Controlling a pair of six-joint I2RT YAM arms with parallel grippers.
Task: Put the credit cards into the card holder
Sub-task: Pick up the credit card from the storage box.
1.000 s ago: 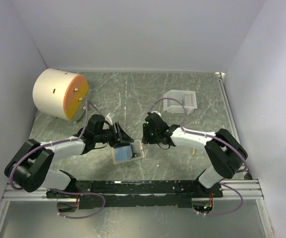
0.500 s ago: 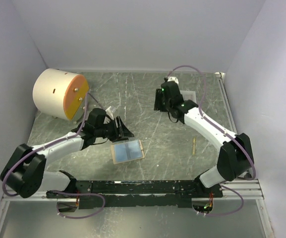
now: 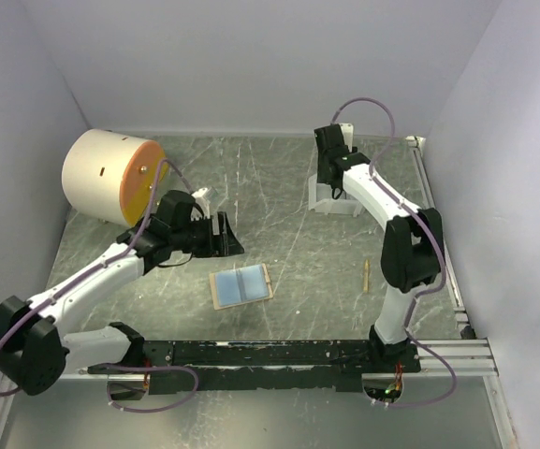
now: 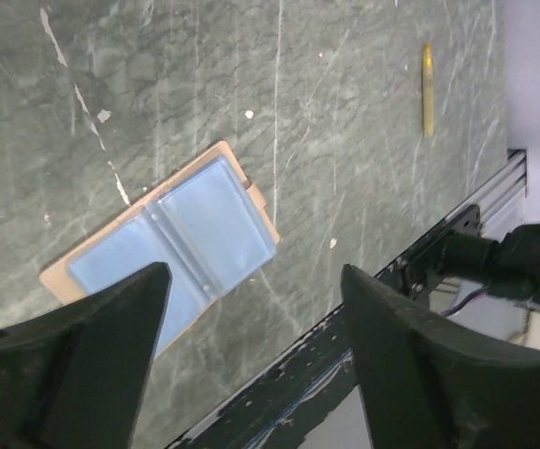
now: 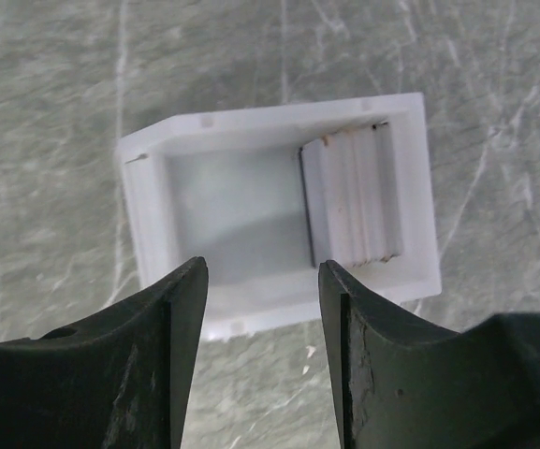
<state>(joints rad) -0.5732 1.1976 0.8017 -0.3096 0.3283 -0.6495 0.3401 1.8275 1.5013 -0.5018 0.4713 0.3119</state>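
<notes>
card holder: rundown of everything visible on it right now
The card holder is a small folding wallet, tan and leather-like outside, lying opened flat on the table with its inside facing up. Two pale blue shiny pockets sit either side of a centre fold; a small tan tab sticks out from one edge. No card shows in the pockets. It touches only the table; the left gripper hangs clear of it, jaws apart.

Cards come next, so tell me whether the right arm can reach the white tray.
Probably yes: the right gripper hovers directly over the white tray, fingers apart, with nothing between them.
</notes>
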